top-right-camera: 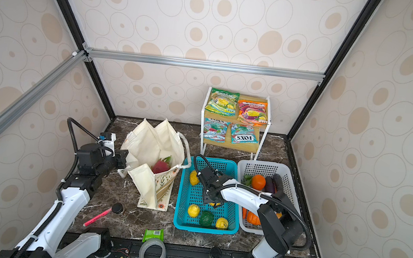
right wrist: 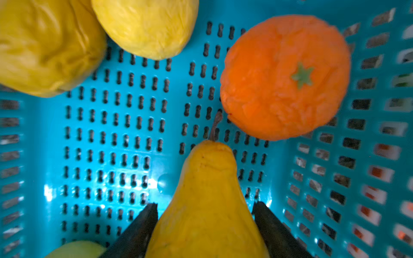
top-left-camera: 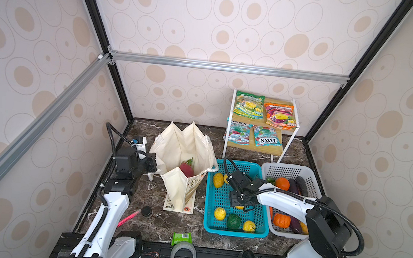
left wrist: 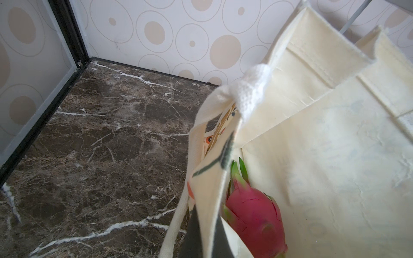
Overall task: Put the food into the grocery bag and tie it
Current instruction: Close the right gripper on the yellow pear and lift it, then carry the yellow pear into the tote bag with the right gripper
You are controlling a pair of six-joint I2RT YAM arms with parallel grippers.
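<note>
Cream canvas grocery bag [top-left-camera: 185, 143] stands open at nine o'clock of the blue basket [top-left-camera: 214, 202]. On its rim the left gripper [left wrist: 207, 225] is clamped. The right gripper [right wrist: 204, 205] has its jaws flanking a yellow pear [right wrist: 207, 178] mid-basket; a firm grip cannot be told. Pink dragon fruit [left wrist: 254, 219] lies inside the bag.

Bright even light, glare on blue basket [right wrist: 152, 183] floor

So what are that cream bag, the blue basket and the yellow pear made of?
The cream bag looks like matte woven cloth: creased, with stitched hems. The blue basket looks like glossy moulded plastic: slotted, with glare. The yellow pear seems a toy, maybe foam or soft plastic: matte, wrinkled skin.
</note>
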